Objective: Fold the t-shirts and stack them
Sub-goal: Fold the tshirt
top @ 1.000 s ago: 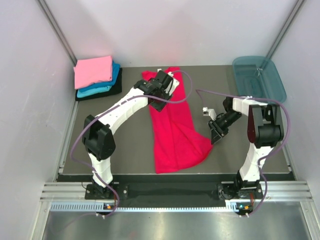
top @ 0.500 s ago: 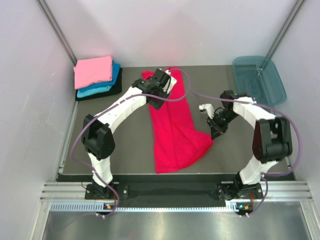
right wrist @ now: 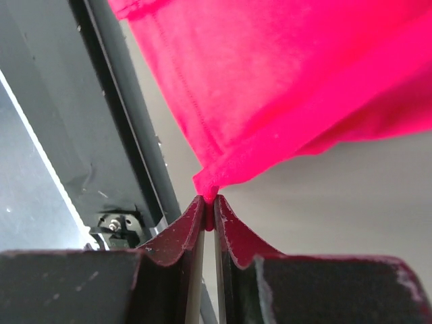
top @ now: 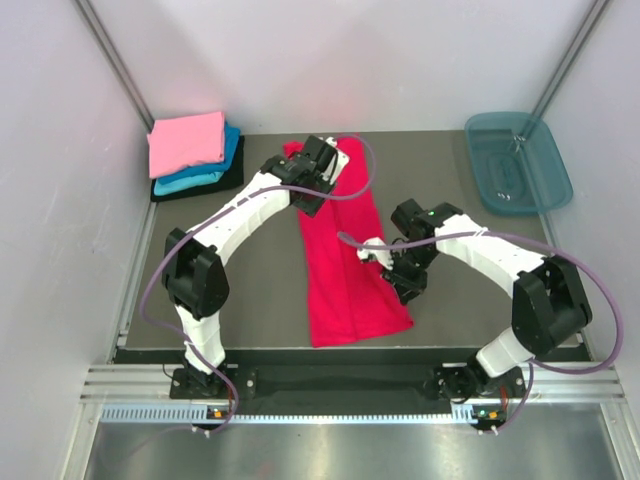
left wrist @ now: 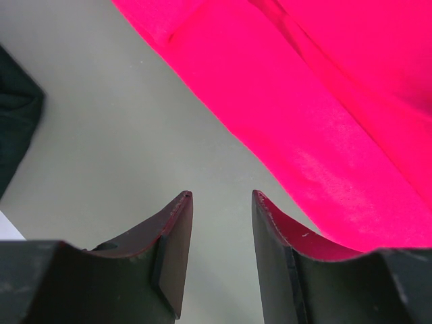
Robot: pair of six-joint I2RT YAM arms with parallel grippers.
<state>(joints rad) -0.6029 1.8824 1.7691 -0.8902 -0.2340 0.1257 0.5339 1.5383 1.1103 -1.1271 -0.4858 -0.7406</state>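
The crimson-red t-shirt (top: 340, 260) lies as a long strip down the middle of the table. My right gripper (top: 398, 285) is shut on a fold of its right edge, and the right wrist view shows the red cloth (right wrist: 283, 81) pinched between the fingertips (right wrist: 210, 200) and lifted off the table. My left gripper (top: 305, 198) is open and empty, just off the shirt's upper left edge, over bare table (left wrist: 221, 196); the shirt (left wrist: 324, 101) lies to its right. The pink (top: 187, 143), turquoise (top: 200, 178) and black (top: 222, 183) shirts lie folded in a stack at the back left.
A translucent teal tub (top: 515, 160) stands at the back right. The black shirt's edge (left wrist: 13, 128) shows at the left of the left wrist view. The table's dark front rail (right wrist: 115, 135) is close behind the right gripper.
My right gripper has moved left and toward the front with the shirt's right flap, drawing it in over the body, so the shirt is narrower. The left arm has barely moved.
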